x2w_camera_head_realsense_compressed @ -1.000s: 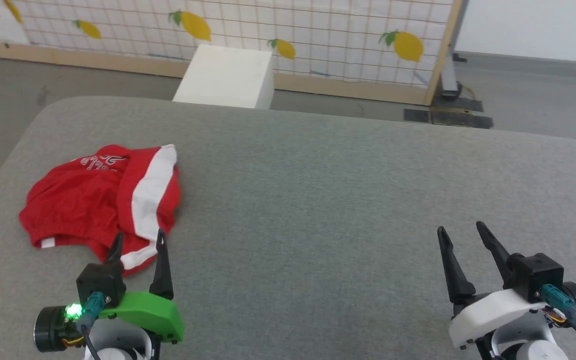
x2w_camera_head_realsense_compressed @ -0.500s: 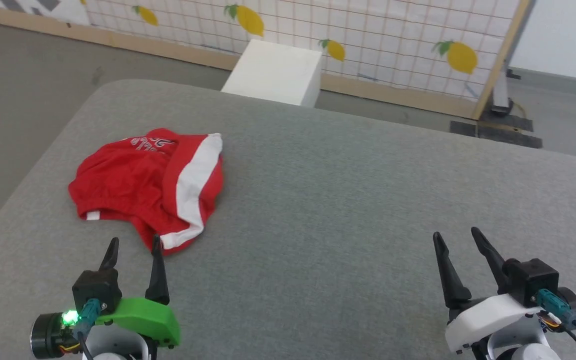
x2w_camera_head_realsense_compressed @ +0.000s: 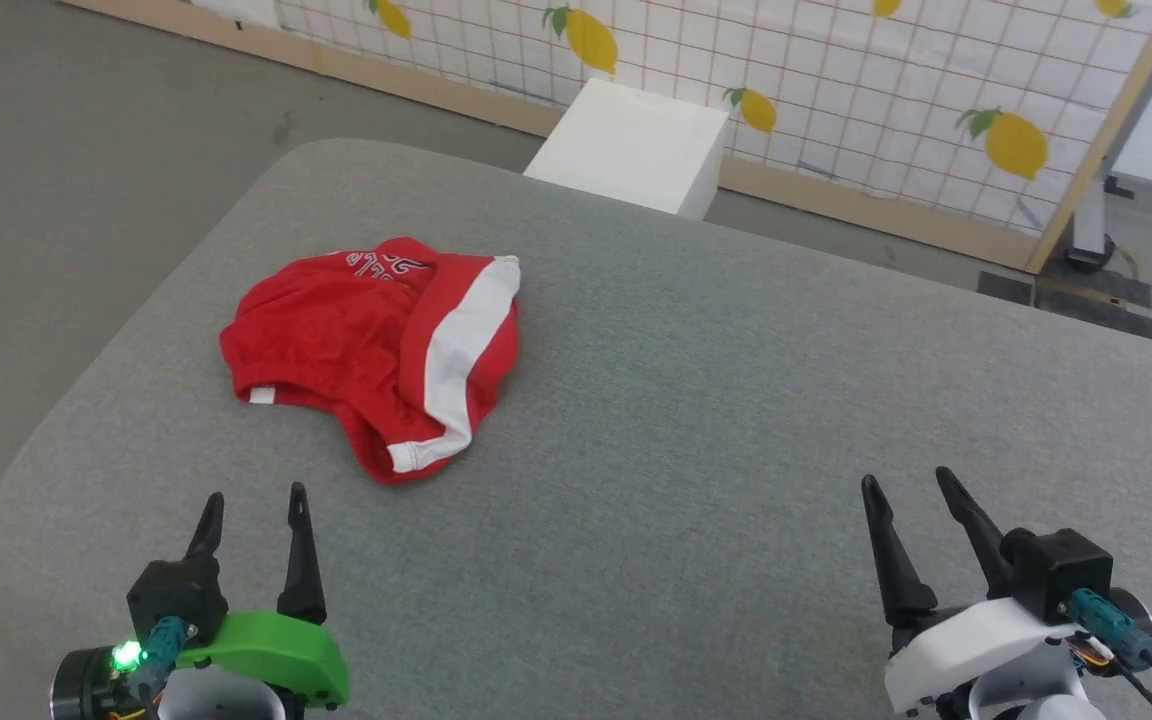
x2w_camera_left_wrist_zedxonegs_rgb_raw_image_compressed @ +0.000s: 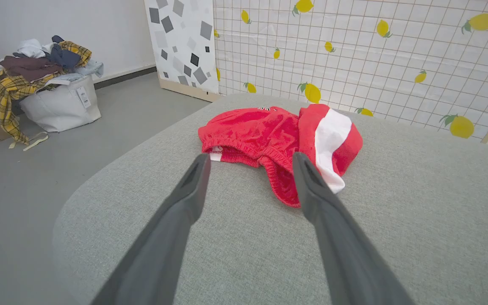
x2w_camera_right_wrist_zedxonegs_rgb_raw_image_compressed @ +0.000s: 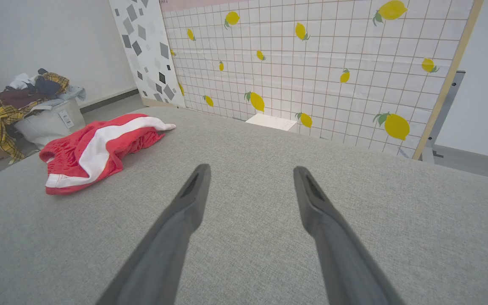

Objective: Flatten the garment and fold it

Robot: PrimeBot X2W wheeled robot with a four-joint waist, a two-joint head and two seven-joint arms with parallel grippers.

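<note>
I am holding my left gripper [x2w_camera_head_realsense_compressed: 256, 492] over the near left corner of the grey fabric-covered bench [x2w_camera_head_realsense_compressed: 716, 420], its two long dark fingers spread wide and gripping nothing. Just beyond those fingertips, apart from them, the bright red soft shorts with a broad white side stripe [x2w_camera_head_realsense_compressed: 376, 340] are lying crumpled on the left part of the bench. The gathered waistband is facing my left gripper, the white stripe is running down the bunched right side, and a small printed logo is showing at the far edge. I am keeping my right gripper [x2w_camera_head_realsense_compressed: 905, 476] wide and empty too, over bare bench at the near right, well apart from the shorts. Past the bench's far edge a plain white box [x2w_camera_head_realsense_compressed: 636, 150] is standing before a lemon-printed grid screen [x2w_camera_head_realsense_compressed: 836, 80]
</note>
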